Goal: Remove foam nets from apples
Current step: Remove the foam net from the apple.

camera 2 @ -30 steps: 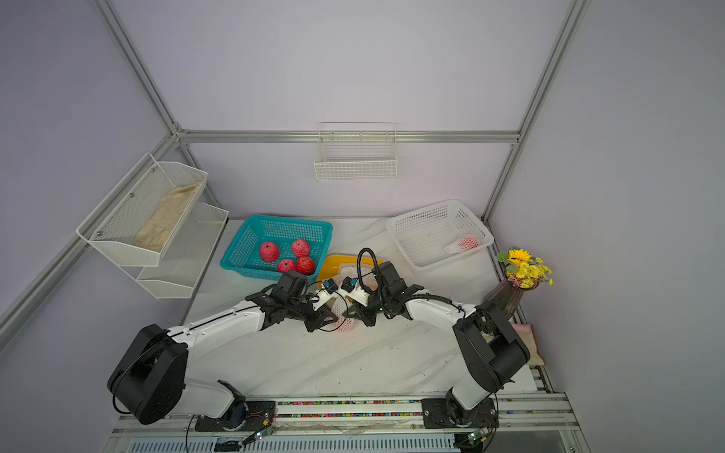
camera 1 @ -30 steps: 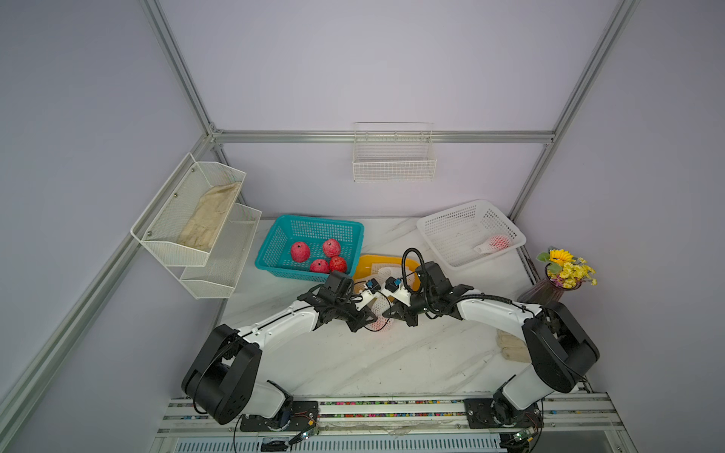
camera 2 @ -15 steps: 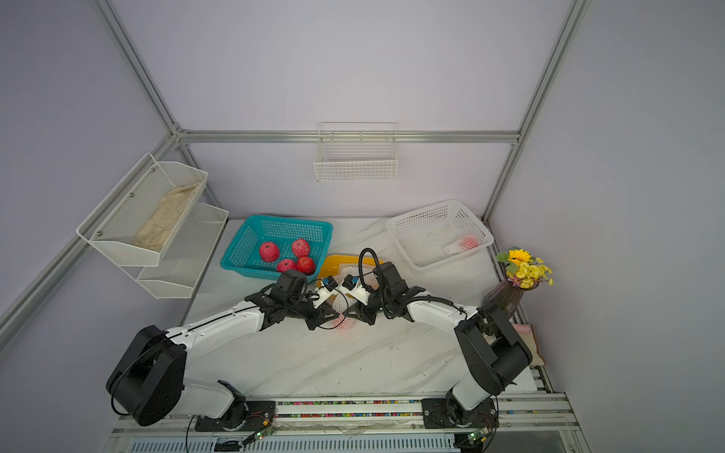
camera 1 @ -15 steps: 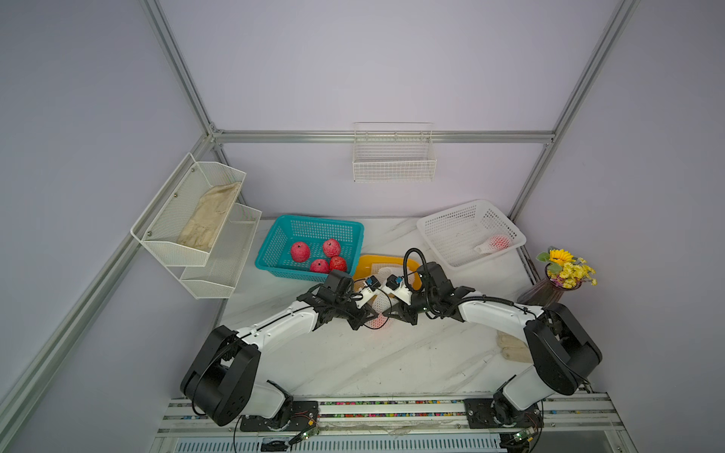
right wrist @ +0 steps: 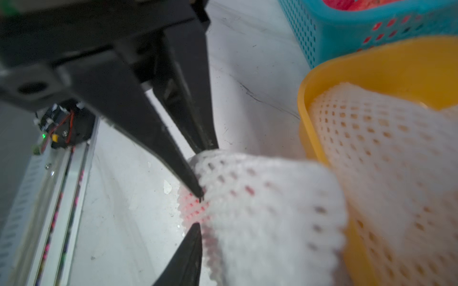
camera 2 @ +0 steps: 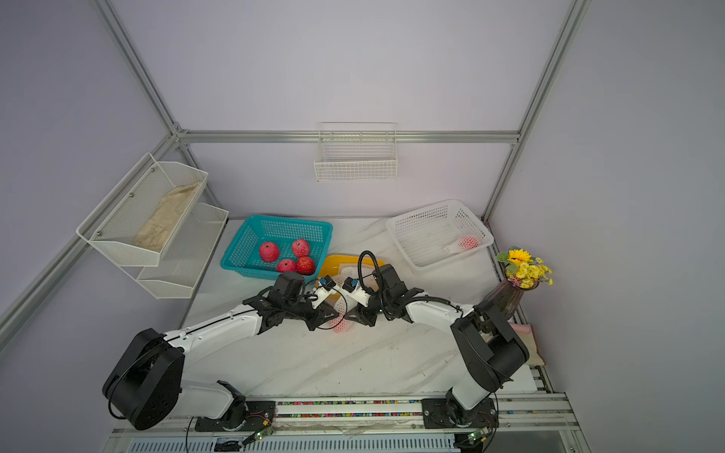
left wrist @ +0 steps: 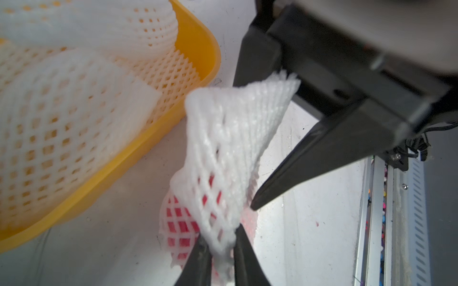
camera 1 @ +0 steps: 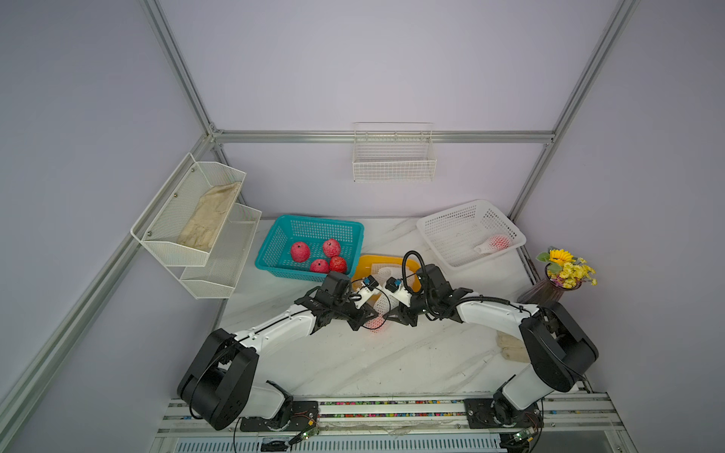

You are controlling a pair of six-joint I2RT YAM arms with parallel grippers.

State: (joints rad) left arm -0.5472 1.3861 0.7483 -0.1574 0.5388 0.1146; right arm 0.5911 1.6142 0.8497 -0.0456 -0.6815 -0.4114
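Observation:
A red apple [camera 1: 376,324] [camera 2: 340,324] lies on the marble table between my two grippers, still inside a white foam net [left wrist: 230,138] [right wrist: 267,203]. My left gripper [left wrist: 221,247] [camera 1: 367,317] is shut on one bunched end of that net, and the apple [left wrist: 179,222] shows red through the mesh just beyond. My right gripper [camera 1: 387,317] faces it from the other side. One of its fingers [right wrist: 189,250] lies against the net. The net hides its other finger. Another netted apple [camera 1: 498,243] lies in the white basket [camera 1: 435,231].
A teal basket [camera 1: 274,239] behind the left arm holds several bare apples [camera 1: 300,251]. A yellow tray [camera 1: 363,262] with loose foam nets [left wrist: 74,104] stands right behind the grippers. A flower vase [camera 1: 549,288] is at the right edge. Wire racks hang on the walls.
Both arms have stayed at the netted apple, with the right gripper now open slightly wider. The net's free end now lies against the right gripper.

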